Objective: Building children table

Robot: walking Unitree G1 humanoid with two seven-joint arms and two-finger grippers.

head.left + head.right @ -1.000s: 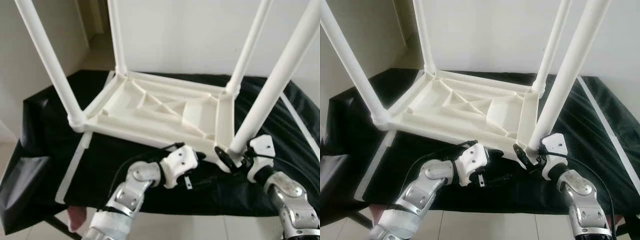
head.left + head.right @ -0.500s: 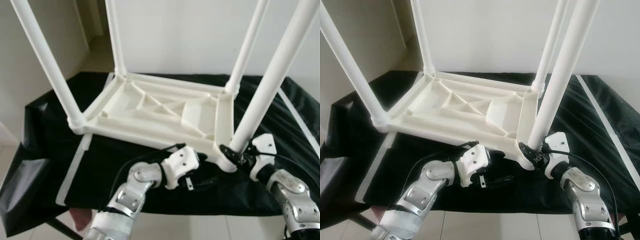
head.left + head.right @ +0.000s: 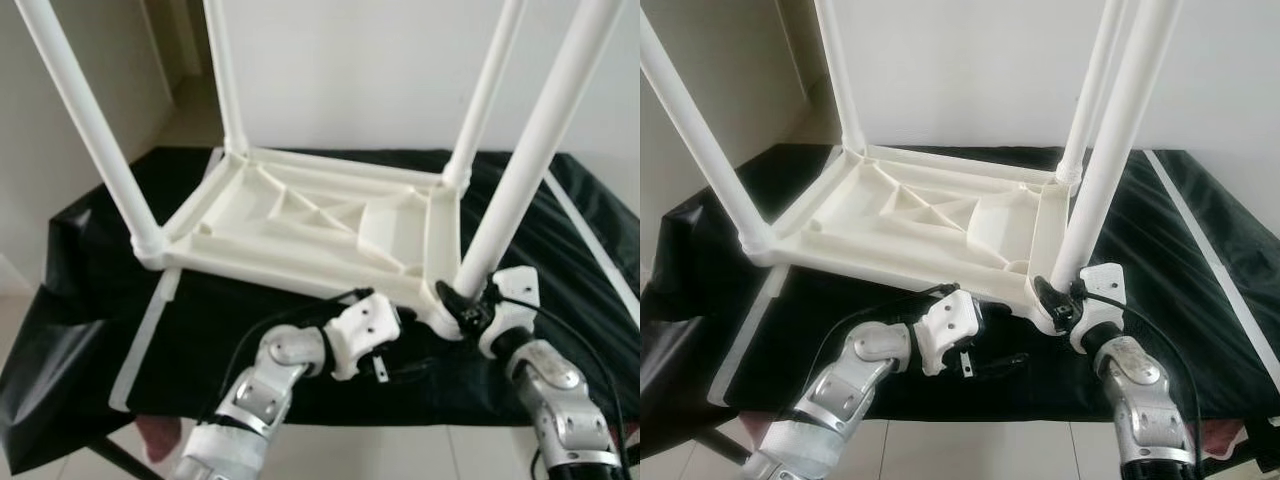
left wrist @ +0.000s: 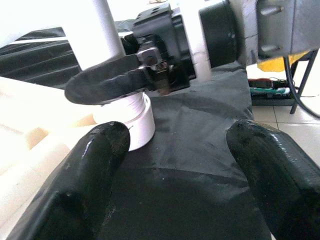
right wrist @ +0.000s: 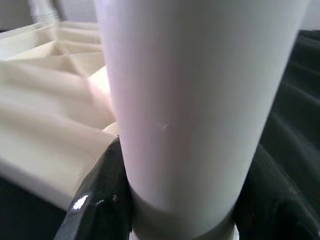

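Left eye view: a white plastic children's table [image 3: 320, 225] lies upside down on a desk draped in black cloth [image 3: 90, 270], its ribbed underside facing up and four white legs rising from the corners. The near right leg [image 3: 525, 165] stands in its corner socket by the desk's front edge. The right gripper [image 3: 462, 305] is closed around the base of this leg, just above the socket. The left gripper [image 3: 405, 365] reaches over the front edge of the desk, low above the cloth, just in front of the tabletop's near rim, with nothing between its fingers. A pale strip [image 3: 145, 335] lies on the cloth near the desk's left edge.

Right eye view: the same scene; the right gripper [image 3: 1055, 300] clamps the near right leg [image 3: 1110, 150] at its foot, and the left gripper [image 3: 1000, 362] hovers close beside it near the front edge.

Left wrist view: the left gripper's two black fingers [image 4: 85, 185] are spread wide apart over the black cloth [image 4: 190, 165], holding nothing. Beyond them the right gripper's finger [image 4: 110, 85] presses against the leg above the white socket collar [image 4: 130, 122].

Right wrist view: the leg [image 5: 195, 100] fills the space between the right gripper's fingers [image 5: 100, 200], which touch it on both sides; the ribbed underside [image 5: 55, 95] lies beside it.
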